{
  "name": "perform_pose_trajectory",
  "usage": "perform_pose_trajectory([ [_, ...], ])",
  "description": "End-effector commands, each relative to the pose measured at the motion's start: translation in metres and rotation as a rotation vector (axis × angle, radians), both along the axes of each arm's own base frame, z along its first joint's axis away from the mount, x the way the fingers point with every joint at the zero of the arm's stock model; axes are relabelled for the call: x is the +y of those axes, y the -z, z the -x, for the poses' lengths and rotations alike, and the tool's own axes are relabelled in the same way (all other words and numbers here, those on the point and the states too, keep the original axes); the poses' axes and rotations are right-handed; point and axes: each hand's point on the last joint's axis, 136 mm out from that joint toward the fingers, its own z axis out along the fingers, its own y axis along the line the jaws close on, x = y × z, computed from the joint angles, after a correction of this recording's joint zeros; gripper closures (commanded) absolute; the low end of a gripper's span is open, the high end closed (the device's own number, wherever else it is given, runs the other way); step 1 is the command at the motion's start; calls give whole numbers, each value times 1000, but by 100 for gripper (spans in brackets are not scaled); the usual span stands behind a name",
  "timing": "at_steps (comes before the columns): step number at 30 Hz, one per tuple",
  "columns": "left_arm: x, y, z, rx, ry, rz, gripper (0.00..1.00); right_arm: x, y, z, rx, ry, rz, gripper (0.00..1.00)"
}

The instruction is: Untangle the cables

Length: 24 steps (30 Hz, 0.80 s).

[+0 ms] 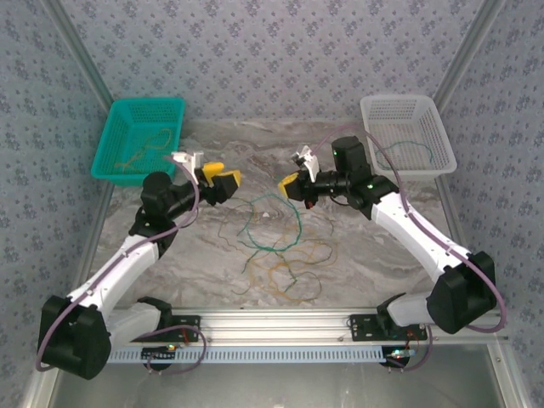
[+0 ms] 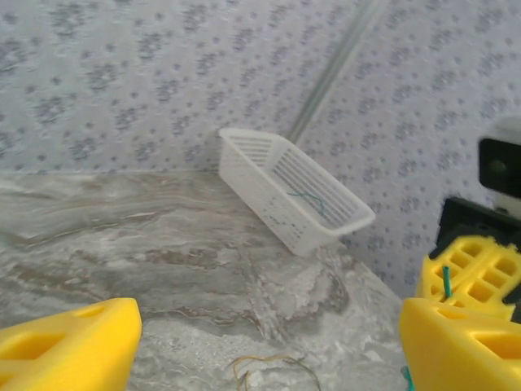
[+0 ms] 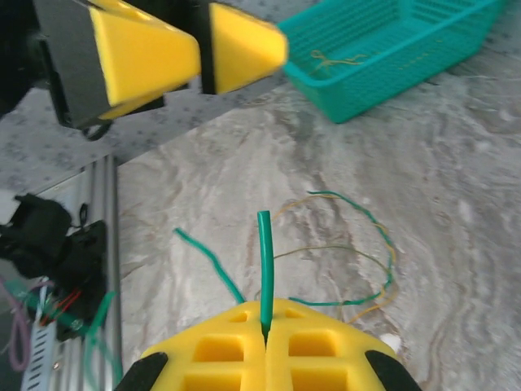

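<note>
teal basket (image 1: 109,146) 10 o'clock: tan cable (image 1: 140,154) | white basket (image 1: 374,105) 2 o'clock: green cable (image 1: 409,144) | left claw (image 1: 223,175) wide, empty | right claw (image 3: 265,338) pinching green strand (image 3: 264,261)

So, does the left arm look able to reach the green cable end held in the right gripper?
Probably yes: the left gripper is open and faces the right gripper, nothing lies between, and the green cable end pokes out.

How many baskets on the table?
2. A teal basket sits at the far-left corner with an orange-tan strand inside. A white basket sits at the far-right corner with a green strand inside. None looks hidden.
</note>
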Motion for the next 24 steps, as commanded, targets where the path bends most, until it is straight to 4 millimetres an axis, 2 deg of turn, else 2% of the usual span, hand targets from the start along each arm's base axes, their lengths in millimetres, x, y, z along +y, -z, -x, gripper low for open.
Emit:
perform_pose_trajectory([
  [1,-29,-32,24,-170,155,-43,15,7,-19,23,-37,-125,-39,100],
  [3,-42,-28,31,-187,193,-82,15,9,-20,25,-38,-136,-44,100],
  [9,-56,-30,33,-236,216,-69,15,10,-28,20,-43,-107,-67,100],
  [17,-78,-22,35,-250,286,-55,16,11,-45,19,-66,-85,-110,100],
  [24,-90,-13,40,-241,336,-59,21,1,-48,0,-99,52,-86,100],
])
